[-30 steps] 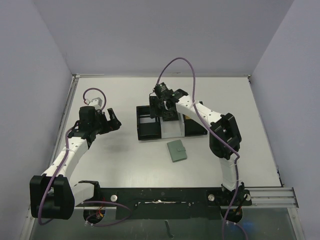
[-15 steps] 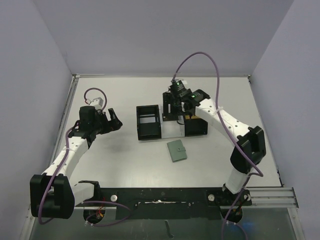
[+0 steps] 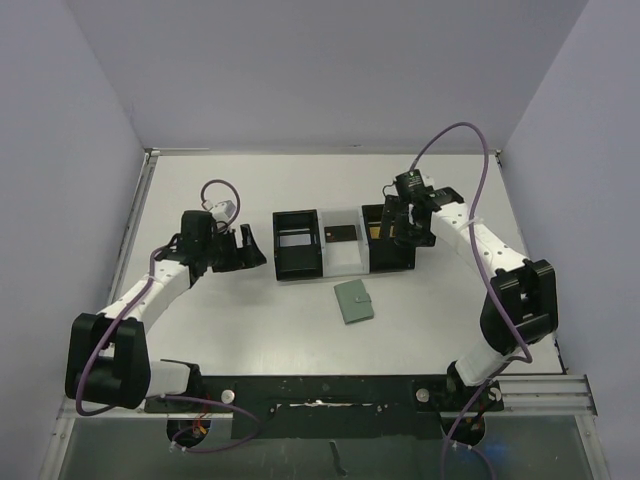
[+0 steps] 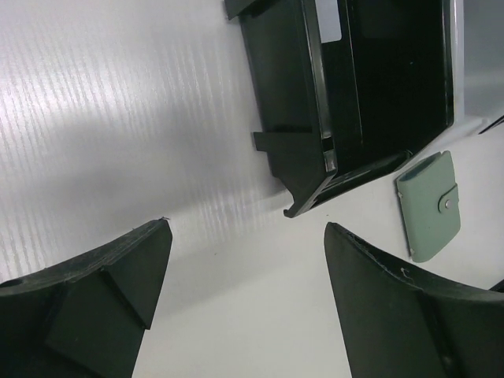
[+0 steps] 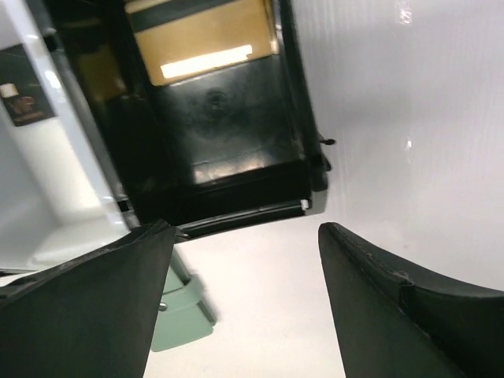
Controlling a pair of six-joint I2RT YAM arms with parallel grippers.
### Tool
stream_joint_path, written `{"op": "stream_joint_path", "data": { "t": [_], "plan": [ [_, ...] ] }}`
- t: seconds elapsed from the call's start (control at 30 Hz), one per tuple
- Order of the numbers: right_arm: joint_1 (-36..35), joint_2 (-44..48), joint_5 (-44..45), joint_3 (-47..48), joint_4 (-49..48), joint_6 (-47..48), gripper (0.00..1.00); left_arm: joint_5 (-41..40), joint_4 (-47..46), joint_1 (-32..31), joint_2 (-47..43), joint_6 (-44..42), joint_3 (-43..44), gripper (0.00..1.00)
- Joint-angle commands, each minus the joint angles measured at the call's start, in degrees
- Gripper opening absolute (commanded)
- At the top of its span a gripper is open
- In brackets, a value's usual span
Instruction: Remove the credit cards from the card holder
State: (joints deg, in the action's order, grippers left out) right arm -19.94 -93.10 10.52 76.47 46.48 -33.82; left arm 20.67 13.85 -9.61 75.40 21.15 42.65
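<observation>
Gaping wide, empty: left gripper (image 4: pixel 248 230), right gripper (image 5: pixel 246 228).

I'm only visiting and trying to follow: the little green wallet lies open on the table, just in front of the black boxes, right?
Not quite: the card holder lies closed, snapped shut, as the left wrist view shows. It is indeed on the table, just in front of the black boxes.
</observation>
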Motion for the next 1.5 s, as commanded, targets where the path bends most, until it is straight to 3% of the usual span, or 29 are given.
{"op": "stream_joint_path", "data": {
  "t": [0.0, 0.33, 0.63, 1.2, 1.47],
  "plan": [
    [1.7, 4.0, 4.9, -1.2, -0.2, 1.3, 0.76, -0.1, -0.5, -0.7, -0.3, -1.6, 3.3, 0.78],
    [9.9, 3.9, -8.1, -4.0, -7.2, 5.3, 0.81, -4.4, 0.1, -0.7, -2.7, -1.7, 3.0, 0.78],
    [10.1, -0.8, -14.0, -3.3, -8.3, 5.6, 0.79, -6.4, 0.3, -0.7, -4.0, -1.7, 2.8, 0.78],
    [9.6, 4.8, -22.8, -10.6, -11.7, 6.4, 0.7, -6.6, 0.4, -0.8, -3.8, -1.7, 3.0, 0.78],
    [8.4, 11.3, -13.6, -11.7, -8.4, 4.4, 0.73, -6.4, 0.3, -0.8, -3.8, -1.2, 3.0, 0.78]
  ]
}}
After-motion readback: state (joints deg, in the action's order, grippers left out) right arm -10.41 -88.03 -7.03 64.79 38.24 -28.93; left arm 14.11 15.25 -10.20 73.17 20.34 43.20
